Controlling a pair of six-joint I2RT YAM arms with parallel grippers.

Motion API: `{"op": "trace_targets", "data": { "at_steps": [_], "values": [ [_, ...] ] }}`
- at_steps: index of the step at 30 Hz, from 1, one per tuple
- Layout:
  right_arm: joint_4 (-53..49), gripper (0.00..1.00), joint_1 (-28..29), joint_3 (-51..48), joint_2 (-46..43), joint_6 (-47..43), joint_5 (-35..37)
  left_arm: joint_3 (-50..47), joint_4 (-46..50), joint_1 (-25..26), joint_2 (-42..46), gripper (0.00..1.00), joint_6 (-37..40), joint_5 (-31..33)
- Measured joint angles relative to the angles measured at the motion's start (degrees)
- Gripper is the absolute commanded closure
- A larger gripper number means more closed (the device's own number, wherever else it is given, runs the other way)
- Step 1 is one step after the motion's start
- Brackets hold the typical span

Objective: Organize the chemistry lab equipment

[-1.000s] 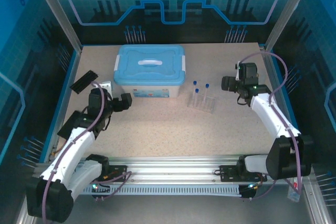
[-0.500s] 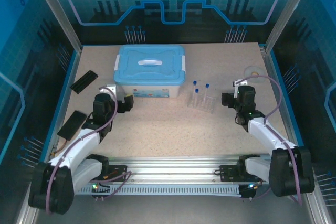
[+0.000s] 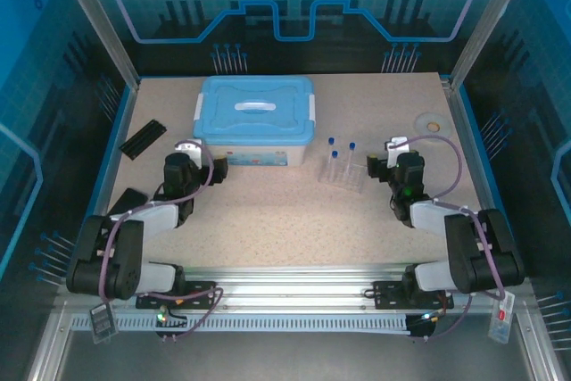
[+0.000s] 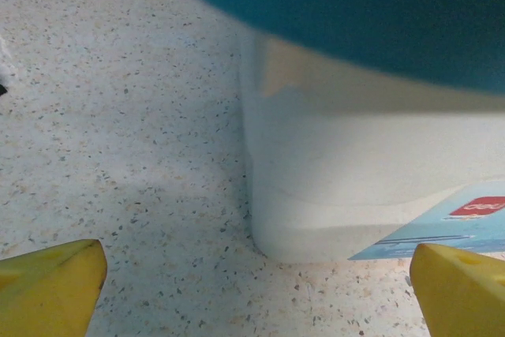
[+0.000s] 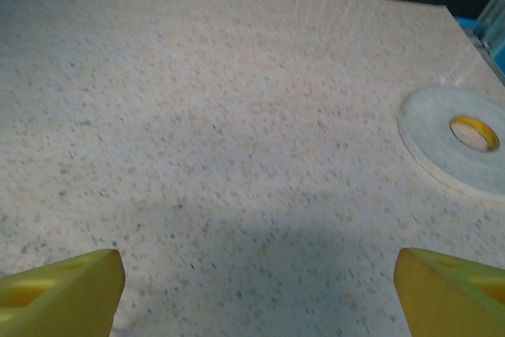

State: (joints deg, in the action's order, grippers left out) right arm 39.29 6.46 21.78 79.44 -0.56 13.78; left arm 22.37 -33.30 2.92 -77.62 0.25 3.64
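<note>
- Beige speckled counter (image 3: 268, 211) inside a blue-walled enclosure.
- Right of centre: clear tube rack (image 3: 343, 176) holding three upright blue-capped tubes (image 3: 335, 156), beside the blue-lidded box (image 3: 256, 120).
- Left tool (image 3: 214, 169) (image 4: 260, 274): wide open, empty, low at the box's near-left corner.
- Right tool (image 3: 376, 165) (image 5: 260, 282): wide open, empty, just right of the tube rack.

Three blue-capped tubes (image 3: 335, 163) (caps up) stand in a clear rack (image 3: 351, 181) on the table (image 3: 268, 211).
</note>
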Motion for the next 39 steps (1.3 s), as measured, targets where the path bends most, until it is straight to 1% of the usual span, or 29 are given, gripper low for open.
{"op": "trace_targets", "data": {
  "at_steps": [4, 7, 13, 16, 17, 18, 19, 24, 39],
  "values": [
    [6.73, 0.09, -0.02, -0.55, 4.31, -0.63, -1.92, 0.52, -2.82, -0.46, -2.47, 0.01, 0.39, -1.33],
    [11.3, 0.09, -0.13, -1.55, 7.26, -0.61, -2.93, 0.35, -7.65, -1.2, -4.92, 0.01, 0.83, -2.21],
    [14.03, 0.09, -1.36, -2.29, 8.61, -0.55, -5.99, -0.55, -16.02, -3.04, -10.1, 0.01, 0.7, -4.33],
    [14.75, 0.08, -1.55, -2.29, 8.61, -0.55, -7.04, -0.57, -16.44, -4.39, -10.54, 0.01, 0.11, -5.14],
    [14.75, 0.06, -1.55, -2.27, 8.61, -0.55, -7.23, -0.57, -16.48, -4.55, -10.54, 0.01, 0.07, -5.25],
    [14.56, 0.0, -1.55, -2.16, 8.61, -0.42, -7.3, -0.57, -16.5, -4.55, -10.54, 0.01, 0.02, -5.25],
    [13.97, 0.0, -1.57, -1.9, 8.61, -0.24, -7.39, -0.57, -16.52, -4.52, -10.54, 0.0, -0.09, -5.25],
    [12.59, 0.0, -1.66, -0.28, 8.61, -0.35, -7.69, -0.57, -16.52, -4.52, -10.56, 0.01, -0.11, -5.25],
    [11.74, 0.0, -1.66, -0.22, 8.61, -0.33, -7.87, -0.57, -16.55, -4.52, -10.56, 0.01, -0.11, -5.22]
  ]
}}
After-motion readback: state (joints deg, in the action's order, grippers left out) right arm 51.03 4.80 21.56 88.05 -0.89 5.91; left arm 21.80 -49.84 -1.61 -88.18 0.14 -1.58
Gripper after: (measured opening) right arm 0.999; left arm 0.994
